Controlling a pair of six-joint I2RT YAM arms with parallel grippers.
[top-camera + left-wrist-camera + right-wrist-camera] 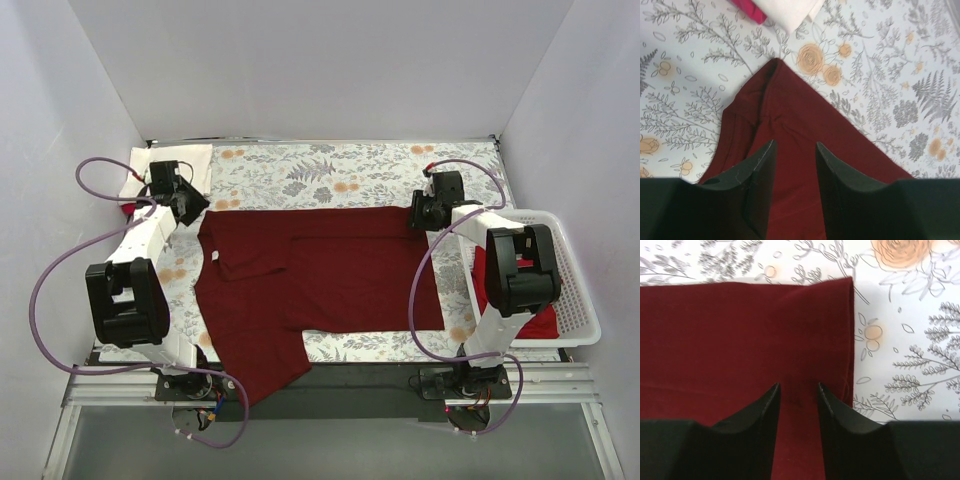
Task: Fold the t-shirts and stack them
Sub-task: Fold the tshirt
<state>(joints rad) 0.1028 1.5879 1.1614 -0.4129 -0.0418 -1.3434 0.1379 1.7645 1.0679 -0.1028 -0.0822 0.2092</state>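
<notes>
One maroon t-shirt (320,270) lies spread mid-frame. The left gripper (795,145) hangs over one upper corner, jaws parted, pinching nothing; the right gripper is down at the other, jaws part shut. Upper left, one cream t-shirt (180,160) covers most of a red t-shirt (747,10); the one basket (575,290) at right has its red contents half hidden.

No legible txt or labels anywhere.

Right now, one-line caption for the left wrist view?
Left hand, open, poised over a corner of the maroon t-shirt on the floral tablecloth.
</notes>
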